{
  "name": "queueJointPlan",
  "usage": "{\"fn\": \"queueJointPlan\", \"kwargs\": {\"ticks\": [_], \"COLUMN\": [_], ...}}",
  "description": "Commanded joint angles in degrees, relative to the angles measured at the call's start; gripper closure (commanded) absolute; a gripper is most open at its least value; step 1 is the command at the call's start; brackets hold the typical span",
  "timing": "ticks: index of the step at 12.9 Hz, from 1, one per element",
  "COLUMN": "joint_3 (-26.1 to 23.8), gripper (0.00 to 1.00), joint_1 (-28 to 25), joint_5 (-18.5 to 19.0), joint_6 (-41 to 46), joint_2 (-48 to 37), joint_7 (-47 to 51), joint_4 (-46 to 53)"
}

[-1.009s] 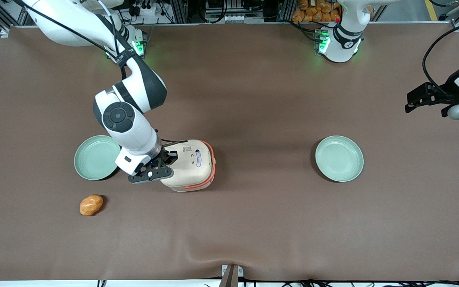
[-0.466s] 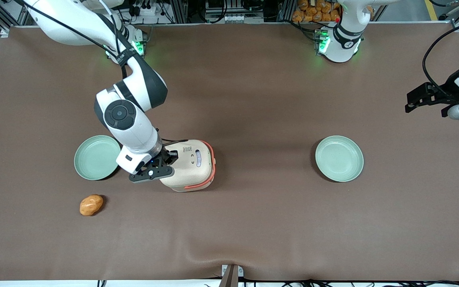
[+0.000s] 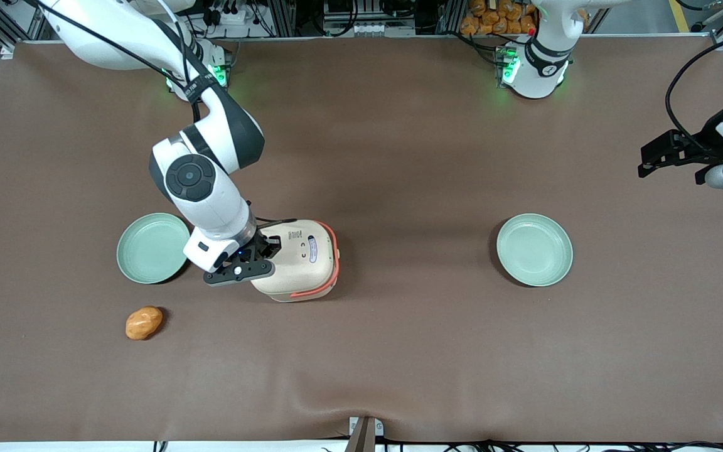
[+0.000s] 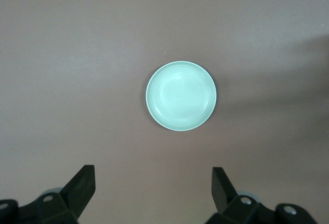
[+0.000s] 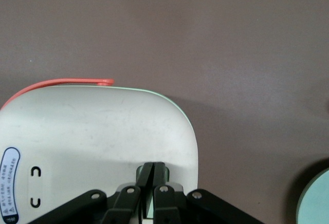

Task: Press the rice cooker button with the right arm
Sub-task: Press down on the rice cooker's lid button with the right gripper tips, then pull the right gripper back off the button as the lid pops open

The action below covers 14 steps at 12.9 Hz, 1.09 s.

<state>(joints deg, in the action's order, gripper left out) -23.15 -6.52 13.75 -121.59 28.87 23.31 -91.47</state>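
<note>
The rice cooker stands on the brown table, cream-beige lid closed, orange-red handle band round the edge toward the parked arm's end. The right arm reaches down over the cooker's edge toward the working arm's end. Its black gripper is shut, fingers pressed together, tips on the lid's edge. In the right wrist view the shut gripper touches a small green-edged button on the cream lid; the button itself is mostly hidden under the fingers.
A pale green plate lies right beside the arm's wrist, also showing in the right wrist view. An orange-brown lump lies nearer the front camera. A second green plate lies toward the parked arm's end.
The arm's elbow and wrist have shifted slightly away from the front camera; the gripper stays shut on the lid's edge. The cooker has not moved.
</note>
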Motion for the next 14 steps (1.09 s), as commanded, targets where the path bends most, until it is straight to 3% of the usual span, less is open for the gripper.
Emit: {"fn": "queueJointPlan", "kwargs": {"ticks": [1,6,9,10,13,14], "joint_3": [-1.9,-2.0,-2.0,-2.0,-1.6,-1.1], "gripper": [0.92,0.92,0.86,0.76,0.74,0.69], "joint_1": [0.4,0.9,1.0,1.2,2.8,3.3], "joint_5": [-1.5,-3.2,-4.5,-4.6,-6.3,-7.2], "joint_6": [5.5,10.7,15.4,17.6,21.6,24.3], "joint_2": [1.5,0.3,-0.1,-0.2,-4.4,-6.2], "joint_7": [1.4,0.9,0.9,0.9,-1.9,-3.0], "joint_4": [3.6,7.5,11.7,13.6,15.4,15.5]}}
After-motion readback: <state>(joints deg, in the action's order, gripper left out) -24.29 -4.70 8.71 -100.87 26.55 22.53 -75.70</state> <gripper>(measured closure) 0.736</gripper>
